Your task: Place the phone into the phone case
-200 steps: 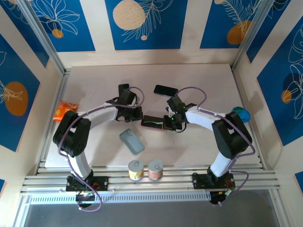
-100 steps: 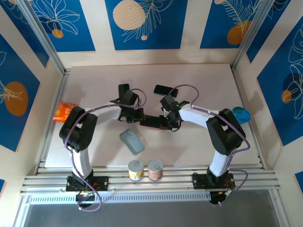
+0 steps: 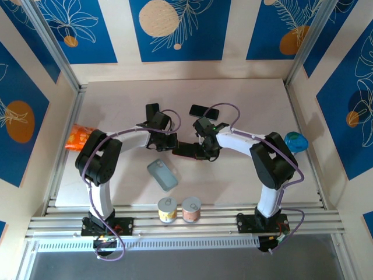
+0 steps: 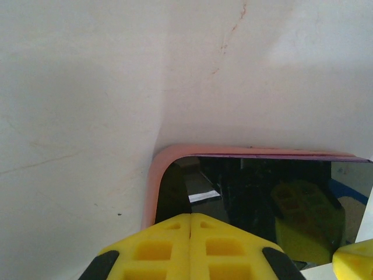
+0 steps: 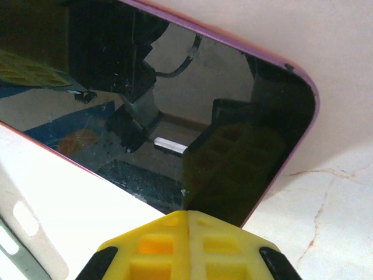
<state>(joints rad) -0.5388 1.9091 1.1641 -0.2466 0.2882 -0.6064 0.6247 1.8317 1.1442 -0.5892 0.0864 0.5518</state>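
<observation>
The right arm has nudged leftward, and the phone has stayed about where it was, lying mid-counter inside its pink phone case. Left gripper and right gripper have jaws clenched empty, apparently pressing the glass. Seating looks nearly done.

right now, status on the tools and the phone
Left tool shut, right tool shut, one over each end of phone. Both corners seen sit inside pink case. Spare grey case nearer, apart.

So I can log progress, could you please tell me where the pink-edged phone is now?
In the top view the pink-edged phone lies near the centre of the table, with the black phone behind it and the grey-blue case in front, to its left.
</observation>
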